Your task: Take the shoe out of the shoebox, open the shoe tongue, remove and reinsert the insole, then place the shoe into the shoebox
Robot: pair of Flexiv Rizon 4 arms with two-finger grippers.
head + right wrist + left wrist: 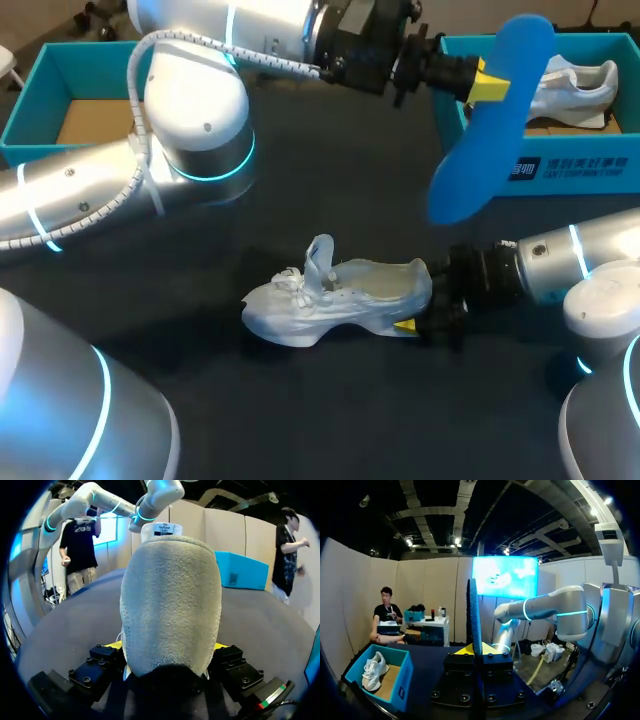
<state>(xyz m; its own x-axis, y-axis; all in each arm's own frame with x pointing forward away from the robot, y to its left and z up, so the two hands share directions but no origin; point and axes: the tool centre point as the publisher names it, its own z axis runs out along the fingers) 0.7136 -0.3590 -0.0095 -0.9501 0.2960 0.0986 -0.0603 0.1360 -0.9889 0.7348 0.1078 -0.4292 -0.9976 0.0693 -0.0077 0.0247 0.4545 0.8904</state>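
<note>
The white shoe (pixel 335 300) lies on the dark desk (pixel 330 180), in front of the blue shoebox (pixel 580 170), with its tongue (pixel 320 255) standing up; the right claw (pixel 412 318) pinches its heel from both sides; the left claw (pixel 487 82) pinches the blue insole (pixel 490 130), held in the air at the left wall of the shoebox; a second white shoe (pixel 575 88) lies inside the shoebox.

A dark matte table (pixel 330 170) is seen spread beneath everything. At the table's far left corner an open blue box (pixel 28 105) is set, with its brown cardboard floor showing. At the table's far right corner a second white shoe (pixel 580 90) is laid inside the printed blue shoebox (pixel 600 170), whose floor is likewise brown cardboard.
</note>
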